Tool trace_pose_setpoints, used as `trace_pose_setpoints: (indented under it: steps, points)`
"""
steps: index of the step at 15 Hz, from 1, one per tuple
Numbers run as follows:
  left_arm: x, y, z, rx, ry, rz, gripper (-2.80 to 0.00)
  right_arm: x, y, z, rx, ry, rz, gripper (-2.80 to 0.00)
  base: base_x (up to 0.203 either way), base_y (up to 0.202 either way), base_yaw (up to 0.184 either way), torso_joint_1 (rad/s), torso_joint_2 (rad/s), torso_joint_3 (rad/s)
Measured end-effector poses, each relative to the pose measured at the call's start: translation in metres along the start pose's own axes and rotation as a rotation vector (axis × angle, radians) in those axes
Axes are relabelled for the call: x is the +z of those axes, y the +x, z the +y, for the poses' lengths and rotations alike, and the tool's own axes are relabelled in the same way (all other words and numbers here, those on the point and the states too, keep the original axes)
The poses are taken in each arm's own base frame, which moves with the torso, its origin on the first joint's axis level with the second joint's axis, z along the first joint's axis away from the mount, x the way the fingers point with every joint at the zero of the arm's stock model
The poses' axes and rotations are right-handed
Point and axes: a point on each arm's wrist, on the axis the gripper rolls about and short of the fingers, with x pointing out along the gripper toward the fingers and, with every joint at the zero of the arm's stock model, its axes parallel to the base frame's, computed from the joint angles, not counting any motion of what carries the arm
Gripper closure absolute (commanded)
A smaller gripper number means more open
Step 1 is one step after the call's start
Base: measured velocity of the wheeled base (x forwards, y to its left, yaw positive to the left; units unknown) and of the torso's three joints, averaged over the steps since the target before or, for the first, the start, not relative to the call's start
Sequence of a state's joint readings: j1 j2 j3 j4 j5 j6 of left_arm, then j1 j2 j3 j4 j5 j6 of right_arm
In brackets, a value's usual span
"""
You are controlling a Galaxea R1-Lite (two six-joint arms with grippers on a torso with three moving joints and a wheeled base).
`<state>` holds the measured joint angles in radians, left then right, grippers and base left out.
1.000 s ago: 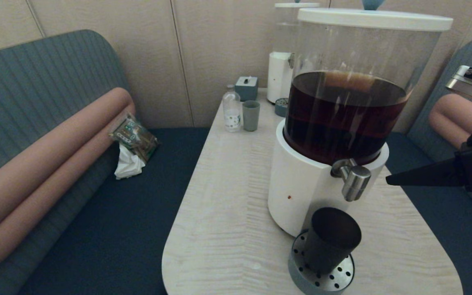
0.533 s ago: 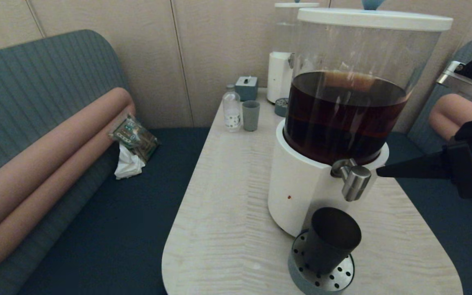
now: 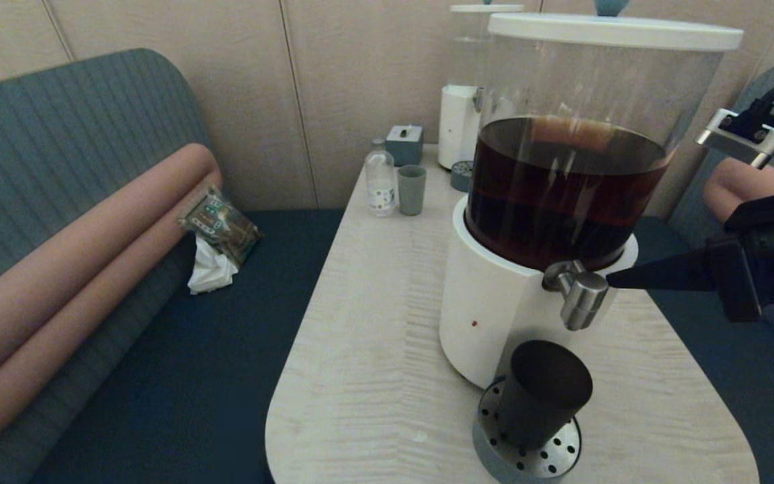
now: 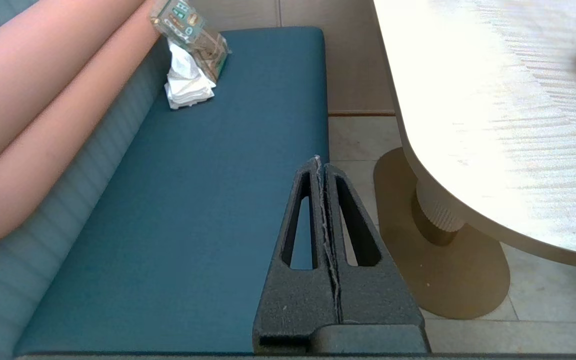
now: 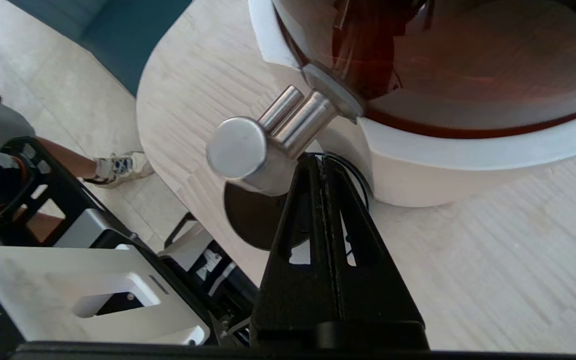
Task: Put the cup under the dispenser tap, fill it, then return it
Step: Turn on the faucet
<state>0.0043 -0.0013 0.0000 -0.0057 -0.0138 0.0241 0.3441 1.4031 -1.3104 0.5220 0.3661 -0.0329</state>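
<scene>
Since a second ago the right gripper (image 3: pixel 612 280) has slid leftward from the table's right edge, and its tip now sits just beside the steel tap (image 3: pixel 582 298) of the big dispenser (image 3: pixel 494 316), touching or nearly so. Its jaws are pressed together and hold nothing. Below the tap, the black cup (image 3: pixel 543 393) stands upright on the round perforated drip tray (image 3: pixel 548 458), on the pale table (image 3: pixel 373 349). Parked over the blue bench (image 4: pixel 193 200), the left gripper (image 4: pixel 320 165) is pressed together too.
</scene>
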Motion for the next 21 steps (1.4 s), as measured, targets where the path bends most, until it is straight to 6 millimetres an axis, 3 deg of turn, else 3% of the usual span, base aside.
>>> trace_pose_setpoints:
  steps: [8,21]
  points:
    - [0.000,0.000,0.000,0.000,0.000,0.000,0.00,0.004,0.008,-0.002,0.003,-0.012,-0.016,0.00,0.000,0.000,0.000,0.000,0.00,0.000]
    - [0.000,0.000,0.000,0.000,0.000,0.000,0.00,0.005,0.025,0.012,0.007,-0.062,-0.014,0.00,0.000,0.000,0.000,0.000,0.00,0.000]
